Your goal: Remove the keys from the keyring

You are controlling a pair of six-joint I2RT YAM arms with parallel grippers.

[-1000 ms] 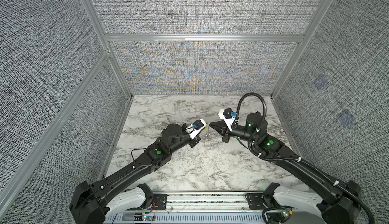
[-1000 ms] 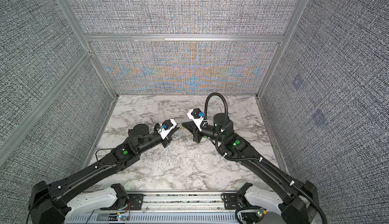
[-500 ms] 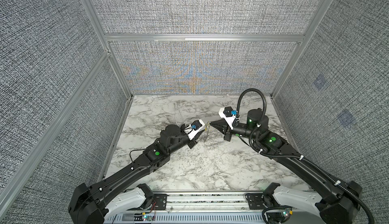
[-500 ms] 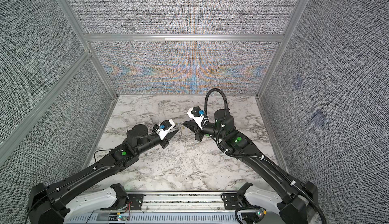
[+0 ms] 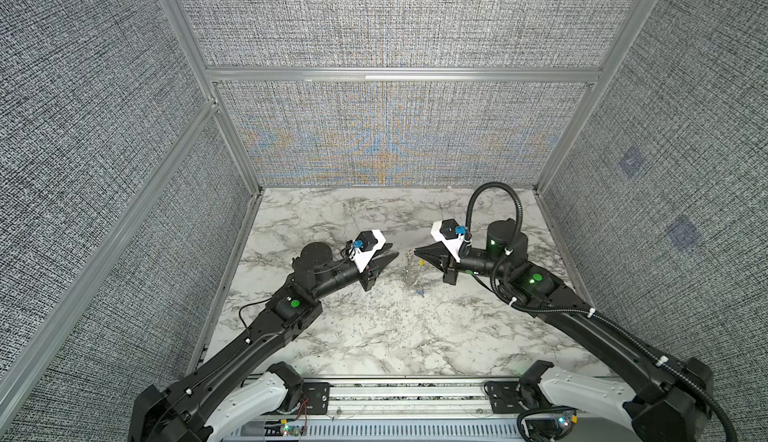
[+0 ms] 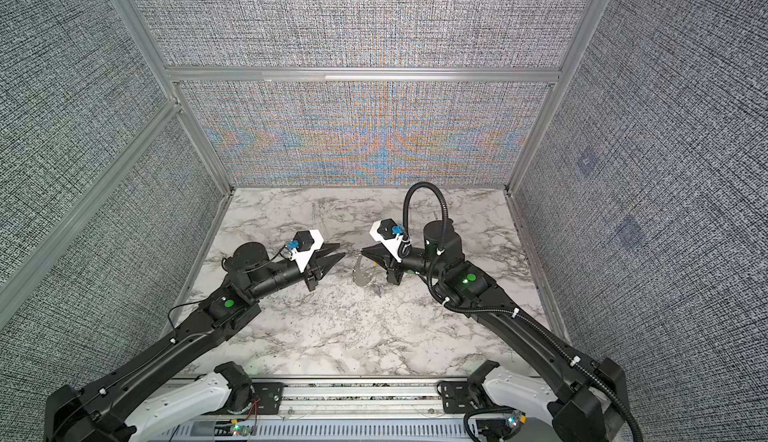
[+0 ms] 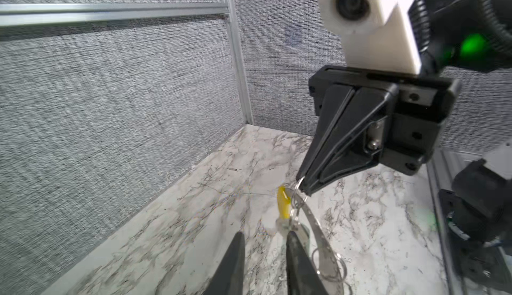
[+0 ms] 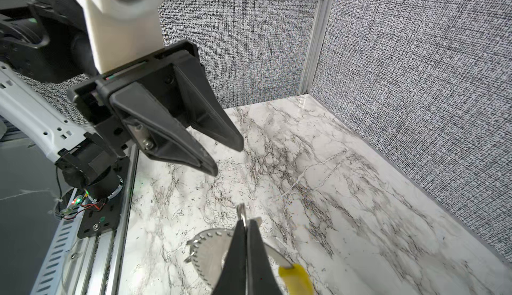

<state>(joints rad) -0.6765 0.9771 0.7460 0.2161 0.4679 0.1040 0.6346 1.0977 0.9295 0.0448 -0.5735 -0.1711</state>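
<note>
Left pincer (image 8: 227, 160) now spread, back from the keyring (image 7: 315, 230), just beside it; right pincer (image 7: 303, 189) tight on its top.

Black arms (image 5: 257, 336) bore green lights (image 5: 295, 303) and white camera mounts (image 5: 371, 249) (blue plugs (image 5: 356, 247)); the left gripper (image 5: 392, 251) and right gripper (image 5: 417, 251) were tapered black wedges.

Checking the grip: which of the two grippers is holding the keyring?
The right gripper, its jaws pinched shut on the keyring, which hangs below its tip. The left gripper is open and holds nothing.
</note>
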